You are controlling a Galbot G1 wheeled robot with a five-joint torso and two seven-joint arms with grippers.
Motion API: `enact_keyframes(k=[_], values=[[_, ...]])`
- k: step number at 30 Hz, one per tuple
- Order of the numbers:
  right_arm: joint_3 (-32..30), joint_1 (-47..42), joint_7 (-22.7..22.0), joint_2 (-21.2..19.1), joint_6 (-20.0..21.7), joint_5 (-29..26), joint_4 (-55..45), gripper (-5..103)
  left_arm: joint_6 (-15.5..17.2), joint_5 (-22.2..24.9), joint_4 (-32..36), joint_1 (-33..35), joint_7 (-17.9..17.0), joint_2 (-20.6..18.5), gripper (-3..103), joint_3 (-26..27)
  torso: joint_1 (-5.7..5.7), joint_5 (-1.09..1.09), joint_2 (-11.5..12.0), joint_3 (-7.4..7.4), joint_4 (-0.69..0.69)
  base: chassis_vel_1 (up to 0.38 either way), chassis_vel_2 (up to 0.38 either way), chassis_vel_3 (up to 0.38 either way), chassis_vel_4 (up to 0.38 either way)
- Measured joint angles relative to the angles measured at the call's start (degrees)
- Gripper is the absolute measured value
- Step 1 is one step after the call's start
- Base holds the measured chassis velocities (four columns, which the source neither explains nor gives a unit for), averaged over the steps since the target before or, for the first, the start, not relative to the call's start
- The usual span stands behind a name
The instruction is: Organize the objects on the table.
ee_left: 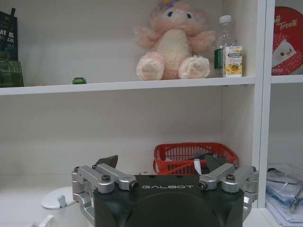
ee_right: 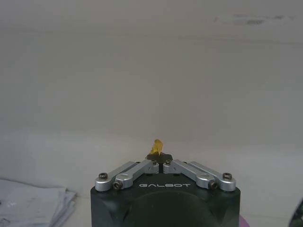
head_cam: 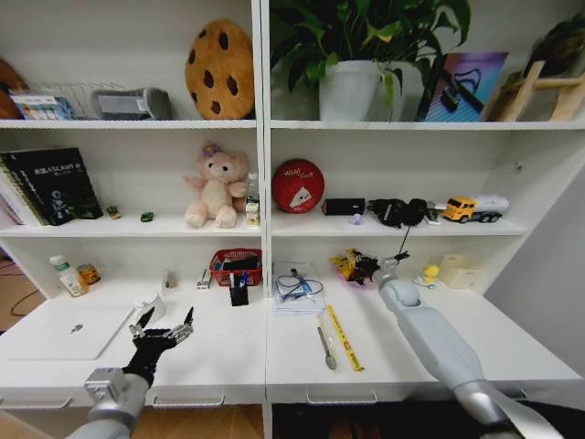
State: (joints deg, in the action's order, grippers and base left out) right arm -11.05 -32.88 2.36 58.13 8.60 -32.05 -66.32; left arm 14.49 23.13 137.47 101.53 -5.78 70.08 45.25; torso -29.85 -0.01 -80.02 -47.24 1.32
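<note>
My left gripper (head_cam: 164,329) hovers open over the front left of the white table (head_cam: 228,352), to the right of the thin silver laptop (head_cam: 69,331) and a white lidded mug. My right gripper (head_cam: 389,266) reaches to the back of the table beside a yellow and black packet (head_cam: 352,265). It is shut on a small yellow item (ee_right: 157,144) that sticks up between its tips. A grey spoon (head_cam: 326,347) and a yellow ruler (head_cam: 345,337) lie in front of the right arm. The tiny green item (ee_left: 79,81) sits on the shelf above.
A red basket (head_cam: 236,265) and a black pen holder (head_cam: 239,288) stand at the back centre, papers with a cable (head_cam: 297,288) beside them. A bottle (head_cam: 69,276) and small can (head_cam: 89,273) stand back left, a yellow duck (head_cam: 430,273) and white box (head_cam: 457,272) back right.
</note>
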Motion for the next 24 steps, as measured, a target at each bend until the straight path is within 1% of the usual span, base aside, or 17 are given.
enact_keyframes(k=[6, 7, 8, 9, 10, 11, 12, 13, 15, 16, 19, 21, 22, 23, 24], values=[[-1.5, -0.5, -0.1, 0.0, -0.7, 2.2, 1.8, 0, 0.0, 0.0, 0.0, 0.0, 0.0, 0.0, 100, 0.0, 0.00, 0.00, 0.0, 0.00, 0.00, 0.000, 0.000, 0.000, 0.000], [-1.7, -0.7, -0.1, -0.1, -0.6, 2.2, 1.6, -3, 0.0, 0.0, 0.0, 0.0, 0.0, 0.0, 100, 0.0, 0.00, 0.01, 0.0, 0.00, 0.01, 0.000, 0.000, 0.000, 0.000], [-1.7, -0.7, -0.1, -0.1, -0.6, 2.2, 1.6, -3, 0.0, 0.0, 0.0, 0.0, 0.0, 0.0, 100, 0.0, 0.00, 0.01, 0.0, 0.00, 0.01, 0.000, 0.000, 0.000, 0.000], [-2.3, -1.2, -0.1, -0.4, -0.4, 2.3, 0.8, 2, 0.0, 0.0, 0.0, 0.0, 0.0, 0.0, 100, 0.0, 0.01, 0.00, 0.0, 0.00, 0.01, 0.000, 0.000, 0.000, 0.000], [-2.3, -1.2, -0.1, -0.4, -0.4, 2.3, 0.8, 2, 0.0, 0.0, 0.0, 0.0, 0.0, 0.0, 100, 0.0, 0.01, 0.00, 0.0, 0.00, 0.01, 0.000, 0.000, 0.000, 0.000], [-2.8, -1.8, -0.1, -0.6, -0.4, 2.5, 0.2, 13, 0.0, 0.0, 0.0, 0.0, 0.0, 0.0, 100, 0.0, 0.01, 0.00, 0.0, 0.01, 0.00, 0.000, 0.000, 0.000, 0.000], [-3.1, -2.1, -0.3, -0.7, -0.2, 2.5, -0.1, 18, 0.0, 0.0, 0.0, 0.0, 0.0, 0.0, 100, 0.0, 0.01, 0.01, 0.0, 0.01, -0.01, 0.000, 0.000, 0.000, 0.000], [-3.1, -2.1, -0.3, -0.7, -0.2, 2.5, -0.1, 18, 0.0, 0.0, 0.0, 0.0, 0.0, 0.0, 100, 0.0, 0.01, 0.01, 0.0, 0.01, -0.01, 0.000, 0.000, 0.000, 0.000], [-3.9, -2.6, -0.9, -1.1, 0.2, 2.4, -0.9, 29, 0.0, 0.0, 0.0, 0.0, 0.0, 0.0, 100, 0.0, 0.01, 0.00, 0.0, 0.01, 0.00, 0.000, 0.000, 0.000, 0.000], [-3.9, -2.6, -0.9, -1.1, 0.2, 2.4, -0.9, 29, 0.0, 0.0, 0.0, 0.0, 0.0, 0.0, 100, 0.0, 0.01, 0.00, 0.0, 0.01, 0.00, 0.000, 0.000, 0.000, 0.000], [-4.8, -4.5, -2.9, -2.1, 0.4, 2.4, -3.5, 45, 0.0, 0.0, 0.0, 0.0, 0.0, 0.0, 100, 0.0, 0.01, 0.01, 0.0, 0.00, -0.01, 0.000, 0.000, 0.000, 0.000], [-5.2, -5.4, -3.8, -2.4, 0.5, 2.3, -5.1, 45, 0.0, 0.0, 0.0, 0.0, 0.0, 0.0, 100, 0.0, 0.01, -0.01, 0.0, 0.01, -0.01, 0.000, 0.000, 0.000, 0.000], [-5.9, -7.6, -5.0, -2.7, 0.6, 1.9, -7.9, 51, 0.0, 0.0, 0.0, 0.0, 0.0, 0.0, 100, 0.0, 0.01, -0.02, 0.0, 0.01, -0.01, 0.000, 0.000, 0.000, 0.000], [-5.9, -7.6, -5.0, -2.7, 0.6, 1.9, -7.9, 51, 0.0, 0.0, 0.0, 0.0, 0.0, 0.0, 100, 0.0, 0.01, -0.02, 0.0, 0.01, -0.01, 0.000, 0.000, 0.000, 0.000], [-6.8, -9.7, -5.7, -2.9, 0.8, 1.7, -10.3, 56, 0.0, 0.0, 0.0, 0.0, 0.0, 0.0, 100, 0.0, 0.01, 0.01, 0.0, 0.01, -0.01, 0.000, 0.000, 0.000, 0.000]])
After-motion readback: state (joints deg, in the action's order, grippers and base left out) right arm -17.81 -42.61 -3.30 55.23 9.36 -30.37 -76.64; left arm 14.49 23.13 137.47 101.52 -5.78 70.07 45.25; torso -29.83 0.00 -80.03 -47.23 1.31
